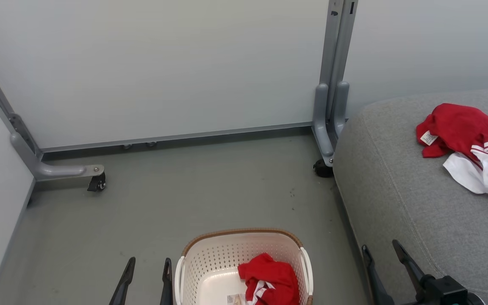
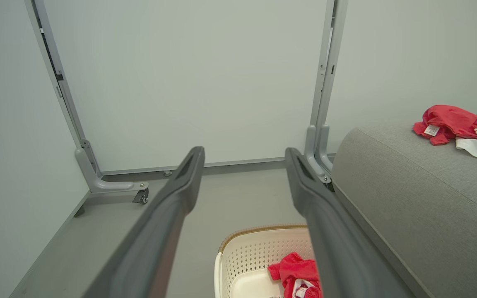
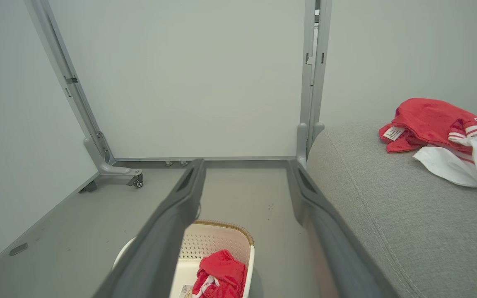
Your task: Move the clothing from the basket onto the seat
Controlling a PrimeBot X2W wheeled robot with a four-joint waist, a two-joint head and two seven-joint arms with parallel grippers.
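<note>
Right now the cream basket [image 1: 239, 232] stands on the grey floor [image 1: 210, 186] at the bottom centre of the head view, close to the front edge of the light-grey seat [image 1: 396, 199]. A red garment [image 1: 269, 277] with a little white striping lies crumpled in the right half of the basket. It is bunched too tightly to tell whether it is the shorts or a top. A small printed tag [image 1: 236, 299] lies on the basket's bottom just beside it.

A red jersey [image 1: 466, 135] with white panels and stripes lies heaped on the seat towards the right edge of the head view, well apart from the basket. Its white care label faces outward and a bit of dark lettering shows at its right side.

The left tool [image 1: 149, 260] sits at the lower left, just beside the basket's left handle. Its two dark fingers [image 2: 180, 186] are spread wide with nothing between them. The right tool [image 1: 380, 245] sits at the lower right, in front of the seat's front edge, equally wide and empty. In the right wrist view the basket lies below and between its fingers [image 3: 184, 194], with the seat to the right.

Pale partition panels [image 1: 163, 72] close off the back, standing on grey frames with castor feet [image 1: 96, 182].
</note>
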